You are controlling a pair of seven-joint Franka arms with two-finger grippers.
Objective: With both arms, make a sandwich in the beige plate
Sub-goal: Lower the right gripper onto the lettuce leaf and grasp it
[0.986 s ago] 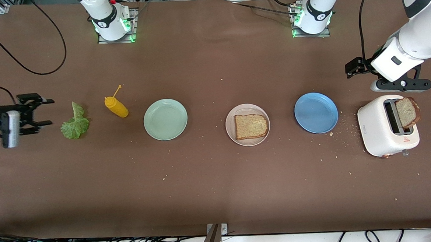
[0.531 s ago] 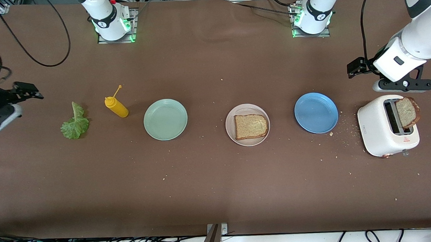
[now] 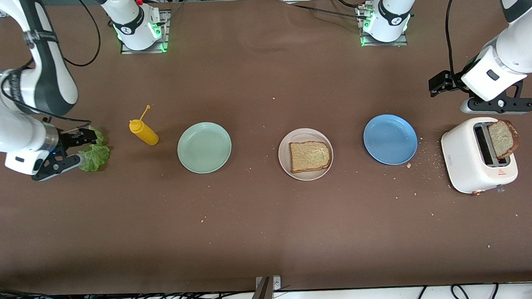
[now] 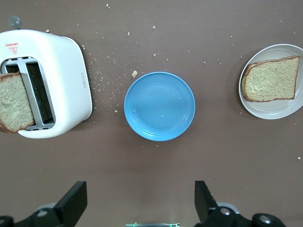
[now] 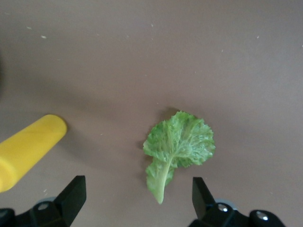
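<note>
**Sandwich parts on brown desk: one toast slice plated, lettuce and second slice elsewhere**

Desk (image 3: pixel 270 222): brown surface carrying all items in a row, scattered with crumbs, thickest near the toaster.

Toaster (image 3: pixel 478 156): white, two slots, at the left arm's end of the desk. One brown toast slice (image 3: pixel 502 138) stands up out of a slot.

Blue plate (image 3: pixel 390 139): round, between the toaster and the beige plate, nothing on it.

Mint-green plate (image 3: pixel 204 147): round, between the beige plate and the mustard bottle, nothing on it.

Beige plate (image 3: pixel 286 160): round, pale, mid-desk between the blue and mint-green plates. A single square toast slice (image 3: pixel 310 156) lies flat on it, with no lettuce or second slice on top.

Left pincer (image 4: pixel 139 203): up in the air over the desk beside the toaster, near the blue plate; fingers spread wide, holding nothing.

Right pincer (image 3: pixel 77 148): over the lettuce leaf at the right arm's end of the desk; fingers spread wide either side of the leaf, as the right wrist view shows, nothing held.

Lettuce leaf (image 5: pixel 177 149): ruffled, green, flat on the desk beside the mustard bottle, toward the right arm's end.

Mustard bottle (image 3: pixel 144 132): yellow, standing upright between the lettuce leaf and the mint-green plate.
</note>
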